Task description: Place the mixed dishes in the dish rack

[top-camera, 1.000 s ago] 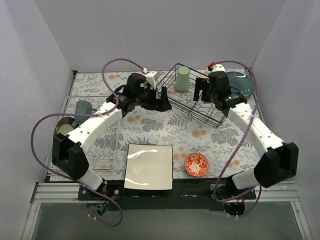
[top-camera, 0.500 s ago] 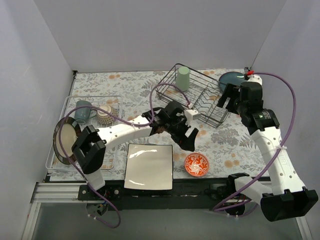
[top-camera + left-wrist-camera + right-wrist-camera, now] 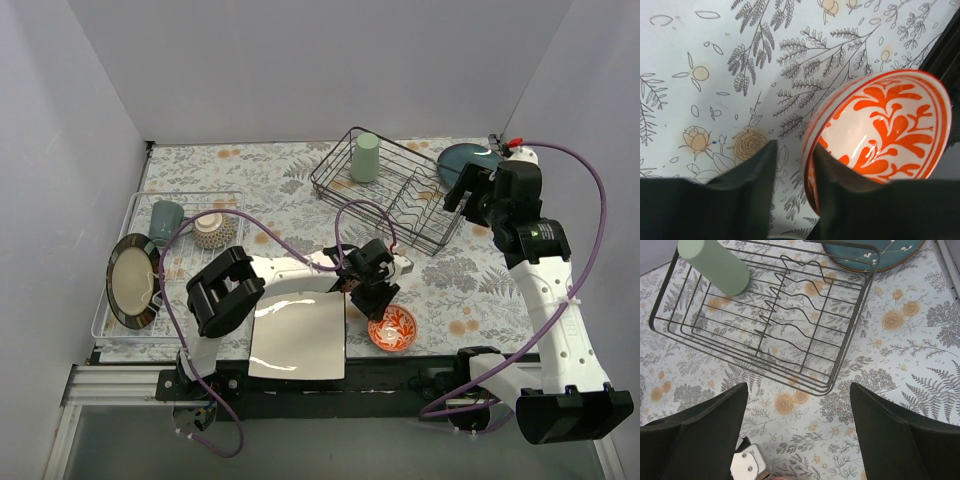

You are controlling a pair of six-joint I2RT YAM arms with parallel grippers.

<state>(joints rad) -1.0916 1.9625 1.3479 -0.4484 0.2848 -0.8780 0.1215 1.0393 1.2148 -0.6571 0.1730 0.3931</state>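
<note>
The small red-orange patterned bowl (image 3: 395,330) (image 3: 885,125) sits on the flowered cloth near the front edge. My left gripper (image 3: 378,303) (image 3: 794,146) straddles its near rim with narrowed jaws. One finger (image 3: 840,185) lies against the inside wall. A strip of cloth shows between the outer finger (image 3: 752,185) and the rim. The white square plate (image 3: 298,335) lies flat just left of the bowl. The black wire dish rack (image 3: 395,195) (image 3: 790,340) holds the pale green cup (image 3: 365,157) (image 3: 715,265). My right gripper (image 3: 468,190) (image 3: 797,387) hangs open and empty over the cloth by the rack's right end.
A teal flowered plate (image 3: 470,158) (image 3: 875,252) lies behind the rack's right end. At the left, a pale wire tray (image 3: 120,315) holds a grey-green mug (image 3: 165,218), a patterned bowl (image 3: 210,230) and a dark-rimmed plate (image 3: 135,280). Purple cables loop over both arms.
My left arm swung from the rack's left end down to the red-orange bowl, and its jaws narrowed around the rim. The right arm drew back from the rack toward the right.
</note>
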